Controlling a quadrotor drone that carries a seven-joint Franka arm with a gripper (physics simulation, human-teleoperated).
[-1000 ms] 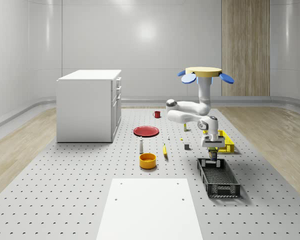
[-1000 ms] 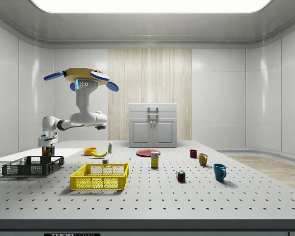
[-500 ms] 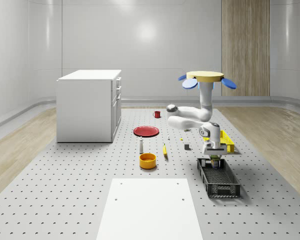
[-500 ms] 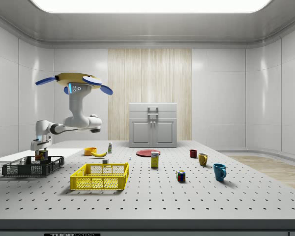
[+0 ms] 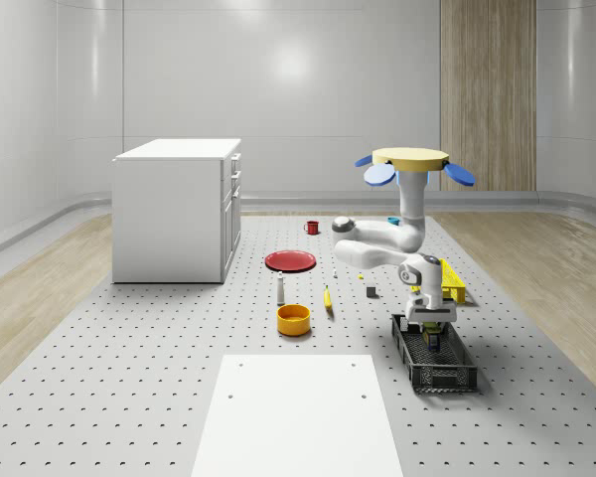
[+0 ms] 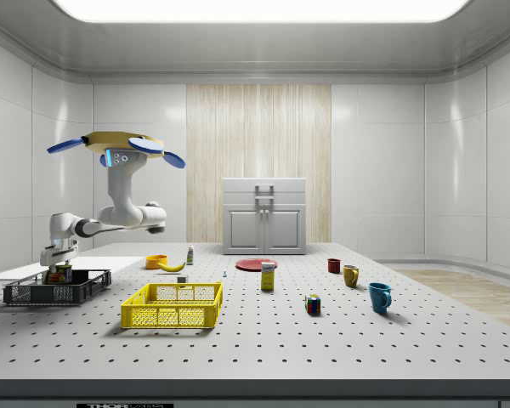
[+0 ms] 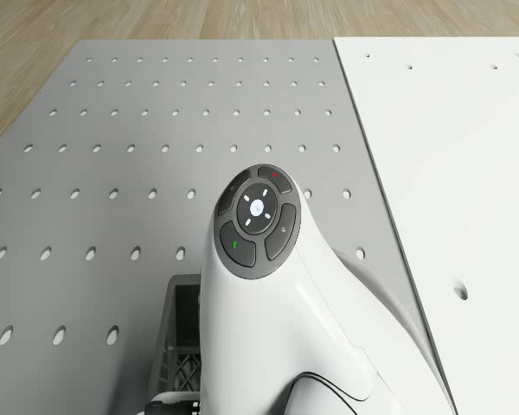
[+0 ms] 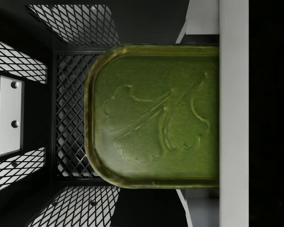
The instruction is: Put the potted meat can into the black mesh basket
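Down it comes: since a second ago the drone (image 5: 409, 164) has been sinking and sliding toward the whole-scene view's right, and the potted meat can (image 5: 431, 336) that was hanging above the rim is now dipping inside the black mesh basket (image 5: 447, 375). The drone is hovering beside the basket, over the perforated table (image 5: 129, 378). Its arm (image 6: 123, 214) is reaching out from under the body, elbow bent, forearm dropping straight down at the wrist. The gripper (image 5: 430, 328) is pointing downward near the basket's middle, fingers (image 8: 234, 113) pinching the can on its side. From the wrist, the can's green embossed top is sitting over the mesh floor between the basket walls. Whether the can is touching the floor is hard to tell. Nearby, the yellow crate (image 6: 172, 305) is sitting on the table.
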